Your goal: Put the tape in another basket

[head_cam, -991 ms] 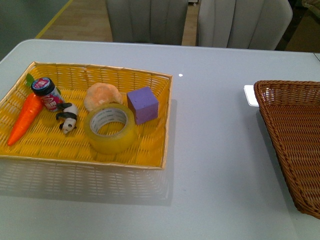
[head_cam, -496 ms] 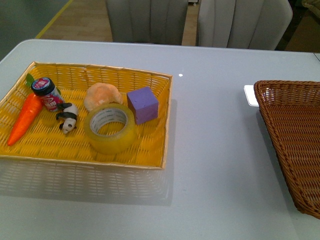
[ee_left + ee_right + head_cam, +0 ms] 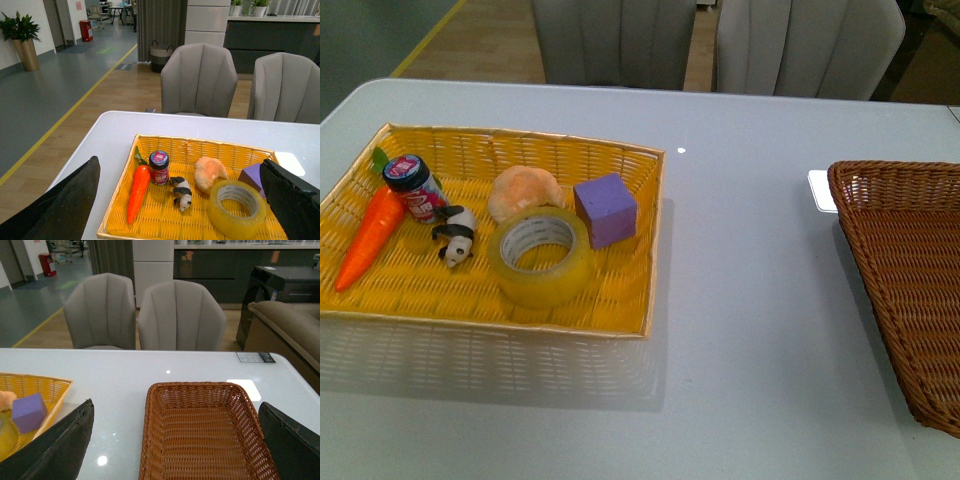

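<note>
Lying flat, the tape (image 3: pixel 542 282) sits inside the yellow tray (image 3: pixel 410 288)

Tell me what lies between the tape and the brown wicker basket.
Front view: the purple block, a wall of the yellow basket, then bare table separate the tape from the brown basket.

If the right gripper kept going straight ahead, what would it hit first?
Most likely the brown basket: it lies right ahead between the right gripper's spread fingers, though depth is unclear.
</note>
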Motion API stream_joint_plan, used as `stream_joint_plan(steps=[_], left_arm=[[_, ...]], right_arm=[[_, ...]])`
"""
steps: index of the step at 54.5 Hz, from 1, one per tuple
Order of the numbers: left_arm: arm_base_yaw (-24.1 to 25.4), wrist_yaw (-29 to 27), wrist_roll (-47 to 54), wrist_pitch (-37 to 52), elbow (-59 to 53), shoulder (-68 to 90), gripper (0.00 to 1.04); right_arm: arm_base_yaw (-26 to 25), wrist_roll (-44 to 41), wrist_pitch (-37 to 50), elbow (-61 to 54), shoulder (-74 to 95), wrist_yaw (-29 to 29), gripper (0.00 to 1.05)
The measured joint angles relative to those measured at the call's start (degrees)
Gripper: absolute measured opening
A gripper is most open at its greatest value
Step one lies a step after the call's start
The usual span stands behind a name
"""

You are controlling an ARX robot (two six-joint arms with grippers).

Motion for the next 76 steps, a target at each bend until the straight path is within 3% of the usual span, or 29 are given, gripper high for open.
stream_joint_plan(steps=[4, 6, 12, 20, 29, 39, 51, 76], left_arm=[[0.00, 0.00, 0.00, 0.00, 0.00, 0.00, 0.96], [0.00, 0.04, 0.00, 0.00, 0.00, 0.00, 0.96], [0.00, 0.00, 0.00, 0.00, 0.00, 0.00, 0.96], [0.00, 0.00, 0.00, 0.00, 0.00, 0.00, 0.96], [0.02, 0.00, 0.00, 0.00, 0.00, 0.00, 0.96], [0.00, 0.00, 0.00, 0.00, 0.00, 0.00, 0.96], [0.00, 0.00, 0.00, 0.00, 0.00, 0.00, 0.96], [0.00, 0.00, 0.00, 0.00, 0.00, 0.00, 0.96]], right_arm=[[-4.59, 1.46, -14.93, 6.69, 11.39, -8.44, 0.96], [-6.95, 1.38, -16.57, 8.79, 17.25, -10.45, 0.96], [-14.58, -0.24, -8.24, 13.73, 35.43, -12.87, 0.96], [-19.74, -3.76, 6.80, 19.93, 55.21, -13.40, 0.96], [-22.16, -9.84, 19.71, 29.09, 78.40, -11.89, 0.96], [-24.79, -16.26, 24.39, 40.81, 101.00, -9.88, 0.96], [-28.96, -17.88, 20.04, 53.22, 119.84, -9.27, 0.96], [-29.51, -22.25, 18.84, 57.37, 128.02, -8.63, 0.96]])
